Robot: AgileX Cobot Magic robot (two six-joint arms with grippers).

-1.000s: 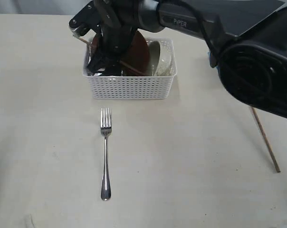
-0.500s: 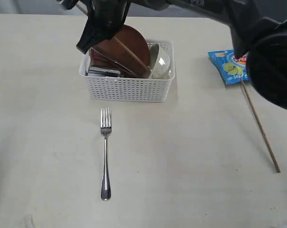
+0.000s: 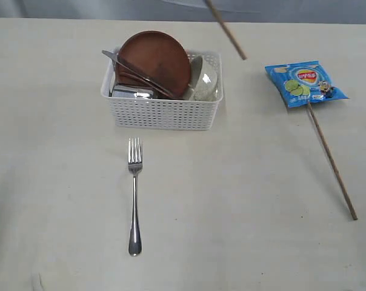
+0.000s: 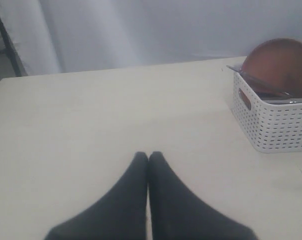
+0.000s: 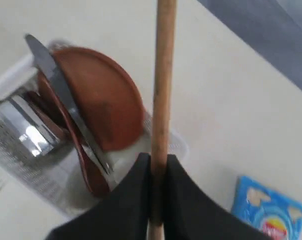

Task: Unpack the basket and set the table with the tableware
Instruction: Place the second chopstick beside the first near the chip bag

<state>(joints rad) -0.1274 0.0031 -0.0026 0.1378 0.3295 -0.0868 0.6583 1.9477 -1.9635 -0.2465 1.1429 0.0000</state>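
Note:
The white basket (image 3: pixel 165 112) stands at the back middle of the table (image 3: pixel 243 206). In it lean the brown plate (image 3: pixel 156 59), a knife (image 3: pixel 137 73), a steel cup (image 3: pixel 133 92) and a pale bowl (image 3: pixel 205 79). A fork (image 3: pixel 134 194) lies in front of the basket. One chopstick (image 3: pixel 331 159) lies at the right. My right gripper (image 5: pixel 157 159) is shut on another chopstick (image 5: pixel 162 90) (image 3: pixel 226 30), which hangs high over the basket. A wooden spoon (image 5: pixel 83 160) rests beside the knife (image 5: pixel 66 95). My left gripper (image 4: pixel 148 156) is shut and empty, held well above the table, outside the exterior view.
A blue chip bag (image 3: pixel 303 82) lies at the back right, touching the far end of the lying chopstick. A grey backdrop runs behind the table's far edge.
The right arm has risen from the basket and left the exterior view, carrying a chopstick up with it. The chip bag is uncovered. The left gripper has not moved.

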